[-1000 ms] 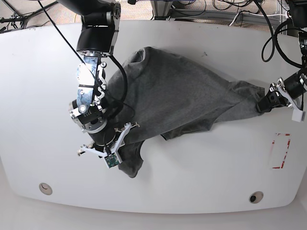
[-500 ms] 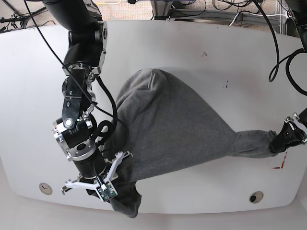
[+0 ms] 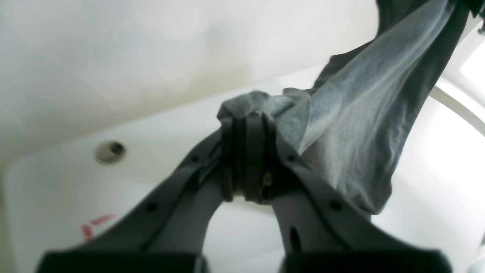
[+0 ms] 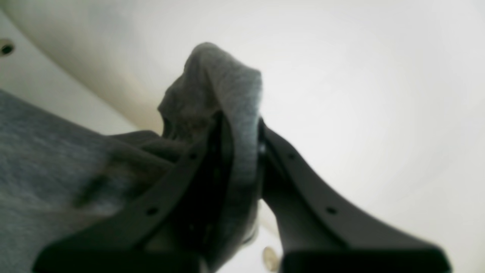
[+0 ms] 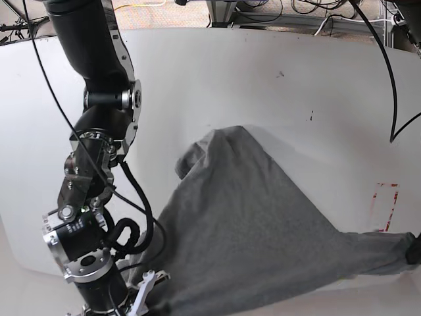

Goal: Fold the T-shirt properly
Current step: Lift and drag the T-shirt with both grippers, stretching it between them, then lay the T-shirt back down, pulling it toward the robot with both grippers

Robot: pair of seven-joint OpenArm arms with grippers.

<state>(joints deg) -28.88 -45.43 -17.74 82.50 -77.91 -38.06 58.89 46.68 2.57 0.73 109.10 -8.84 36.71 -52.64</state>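
Observation:
The dark grey T-shirt [image 5: 243,224] is stretched across the near half of the table, its far end bunched near the middle. In the left wrist view my left gripper [image 3: 246,121] is shut on a corner of the T-shirt [image 3: 360,113], which runs taut up and to the right. My right gripper [image 4: 238,125] is shut on a thick fold of the T-shirt [image 4: 212,79]. In the base view the right arm [image 5: 92,217] hangs over the near left edge with its fingers hidden. The left gripper [image 5: 415,251] shows only as a dark tip at the right edge.
The white table [image 5: 296,85] has a red rectangle mark [image 5: 385,207] near its right side. A round hole [image 3: 110,151] lies close to the left gripper, and another hole [image 4: 7,48] shows by the right one. Cables [image 5: 309,10] run behind the far edge.
Both arms have pulled the T-shirt toward the near edge of the table. The right arm rose at the bottom left, and the left gripper rose at the right edge. Both stay shut on the cloth.

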